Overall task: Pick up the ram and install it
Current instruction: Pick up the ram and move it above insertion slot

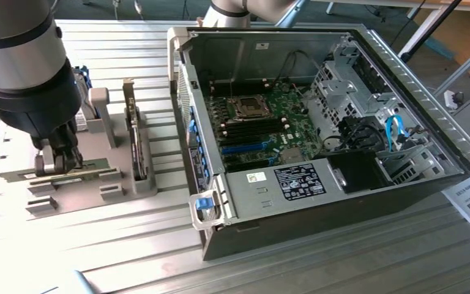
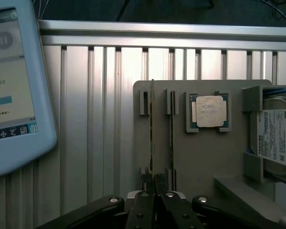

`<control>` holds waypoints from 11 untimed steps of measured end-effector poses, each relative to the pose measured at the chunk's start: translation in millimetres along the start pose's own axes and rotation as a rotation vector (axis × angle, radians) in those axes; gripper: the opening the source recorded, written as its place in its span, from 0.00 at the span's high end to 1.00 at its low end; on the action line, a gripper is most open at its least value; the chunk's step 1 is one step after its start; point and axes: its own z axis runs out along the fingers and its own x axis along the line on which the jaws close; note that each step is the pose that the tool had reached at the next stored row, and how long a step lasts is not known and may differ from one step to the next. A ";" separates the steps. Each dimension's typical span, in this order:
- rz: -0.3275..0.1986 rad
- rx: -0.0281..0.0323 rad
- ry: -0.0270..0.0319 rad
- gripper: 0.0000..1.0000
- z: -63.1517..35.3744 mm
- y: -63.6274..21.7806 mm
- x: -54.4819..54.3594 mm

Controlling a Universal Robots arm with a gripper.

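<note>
The ram is a thin green stick held on edge above its slot in the grey parts holder. My gripper is shut on its middle, with a dark finger on each side of it. A second thin stick stands in the neighbouring slot. In the exterior view my gripper is low over the holder at that view's left, with the ram running across beneath it. The open computer case lies to the right, and the motherboard shows its dark memory slots.
A square silver CPU chip sits in a holder pocket, and a labelled hard drive rests beyond it. A pale blue tablet lies on the ribbed metal table. Cables and drive cages fill part of the case.
</note>
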 end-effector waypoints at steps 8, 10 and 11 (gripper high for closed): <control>0.000 0.0000 -0.0009 0.88 -9.2 0.3 -0.3; 0.000 0.0000 -0.0014 0.88 -11.6 0.4 -0.4; 0.000 0.0000 -0.0016 0.88 -12.8 0.4 -0.4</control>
